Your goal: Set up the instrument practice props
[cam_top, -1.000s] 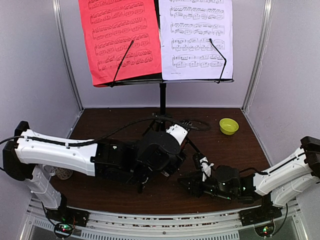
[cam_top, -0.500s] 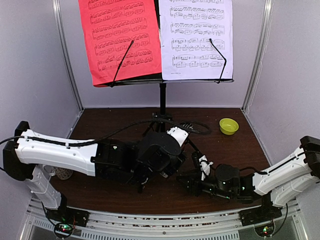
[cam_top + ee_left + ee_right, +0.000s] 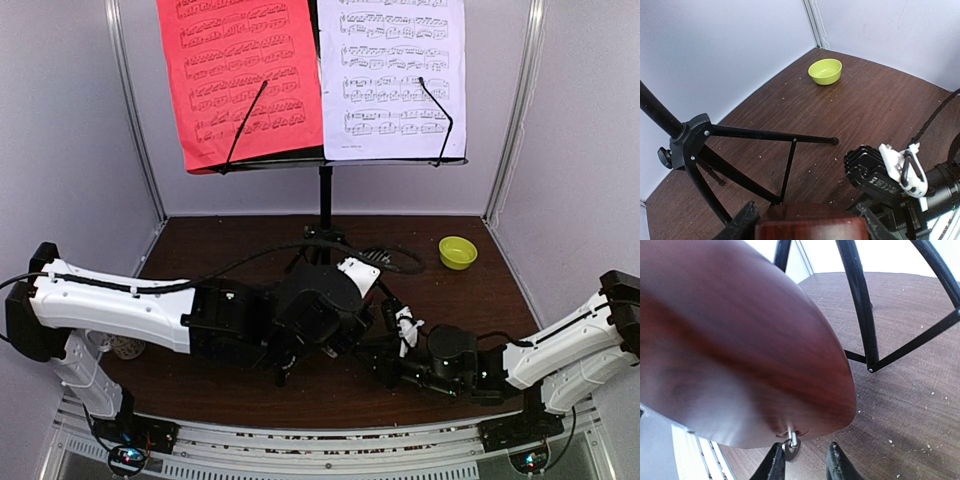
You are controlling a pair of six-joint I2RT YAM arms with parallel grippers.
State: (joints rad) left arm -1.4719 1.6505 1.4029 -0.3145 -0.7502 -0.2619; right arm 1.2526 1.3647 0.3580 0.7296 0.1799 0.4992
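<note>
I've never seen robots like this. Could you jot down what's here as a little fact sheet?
Music stand: upright on tripod legs, at the back of the table
Sheets: red sheet left, white sheet right, both on the stand
Metronome: brown, gripped by the left claw near those legs
Right claw: open, close to the metronome's small metal knob
Bowl: yellow-green, back right, standing alone

Music stand [image 3: 322, 195] at the table's [image 3: 230, 238] back, left sheet [image 3: 238, 75] beside right sheet [image 3: 392, 75] on it — bowl [image 3: 457, 252] right of its legs, metronome [image 3: 807, 229] just before them.
</note>
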